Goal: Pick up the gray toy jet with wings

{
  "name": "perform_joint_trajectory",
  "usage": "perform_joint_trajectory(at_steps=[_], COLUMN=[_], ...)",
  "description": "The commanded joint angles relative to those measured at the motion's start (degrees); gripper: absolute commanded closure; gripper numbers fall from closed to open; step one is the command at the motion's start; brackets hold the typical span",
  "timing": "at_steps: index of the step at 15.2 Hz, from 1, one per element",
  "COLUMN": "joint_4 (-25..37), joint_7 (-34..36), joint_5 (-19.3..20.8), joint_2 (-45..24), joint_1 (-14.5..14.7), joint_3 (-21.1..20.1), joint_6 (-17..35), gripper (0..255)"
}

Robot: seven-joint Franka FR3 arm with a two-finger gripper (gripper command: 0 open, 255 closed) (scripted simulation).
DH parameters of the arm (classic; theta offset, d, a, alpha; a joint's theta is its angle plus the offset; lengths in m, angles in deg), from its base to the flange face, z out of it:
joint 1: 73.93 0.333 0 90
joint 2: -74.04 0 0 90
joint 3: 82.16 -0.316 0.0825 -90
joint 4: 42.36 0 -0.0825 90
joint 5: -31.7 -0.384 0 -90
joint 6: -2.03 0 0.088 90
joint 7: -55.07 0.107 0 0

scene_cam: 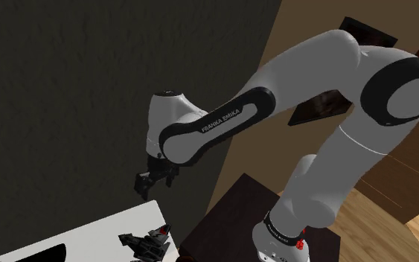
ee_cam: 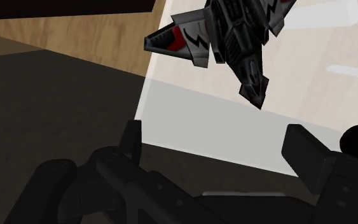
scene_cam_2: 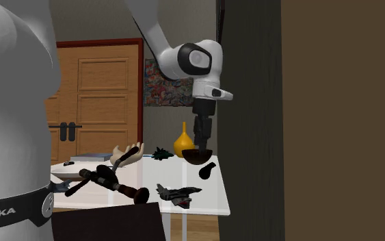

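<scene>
The toy jet is dark grey with red markings and swept wings. It lies on the white table near the table's edge, a little ahead of my fingertips. In the shoulder view the jet rests near the table's corner, with my gripper hanging well above it. In the second exterior view my gripper hovers above the table's right side and the jet lies lower, near the front edge. My gripper is open, its fingers wide apart with nothing between them.
On the table in the second exterior view are a dark bowl, a yellow vase, a small dark object, a pale hand-shaped piece and a long dark toy. A dark wall stands close on the right.
</scene>
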Motion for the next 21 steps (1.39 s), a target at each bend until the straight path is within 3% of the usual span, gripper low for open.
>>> perform_joint_trajectory(at_steps=[1, 6, 12, 21], joint_4=[1.76, 7.09, 15.29, 16.27], joint_7=[2.44, 9.07, 15.61, 16.17], joint_5=[1.64, 6.92, 12.41, 14.17], joint_2=[-5.25, -17.08, -30.29, -35.77], joint_1=[0.46, 3.07, 8.25, 9.66], joint_3=[-1.08, -1.78, 0.15, 1.88], joint_6=[3.01, 8.05, 11.38, 15.78], gripper=[0, 0, 0, 0])
